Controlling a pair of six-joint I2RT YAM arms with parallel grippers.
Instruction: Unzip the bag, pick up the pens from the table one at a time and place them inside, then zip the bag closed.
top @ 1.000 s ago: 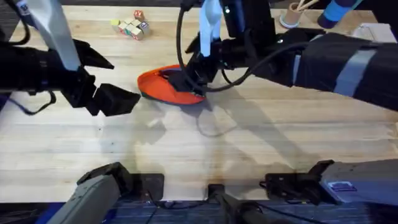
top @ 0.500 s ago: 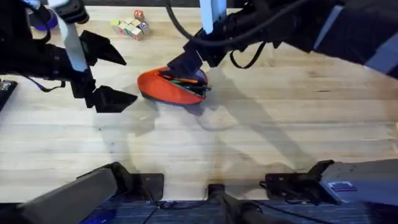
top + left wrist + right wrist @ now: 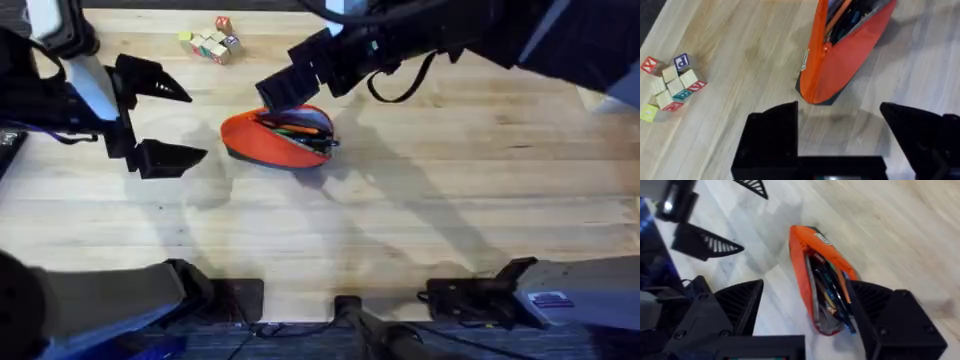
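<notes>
Orange bag (image 3: 275, 143) unzipped, both grippers raised, open

Bag (image 3: 262, 146) seen as bright orange w/ dark lower edge; inside it, pens (image 3: 300, 133) in orange, black, plus green and blue streaks. Table (image 3: 450, 200) is pale wood w/ plank grain. Both grippers, left (image 3: 165, 122) and right (image 3: 285, 90), are black. Blocks (image 3: 210, 42) beyond left gripper: tan w/ red, yellow, blue faces.

Orange bag (image 3: 268, 143) unzipped on table (image 3: 420, 220), pens (image 3: 300, 132) inside
</notes>
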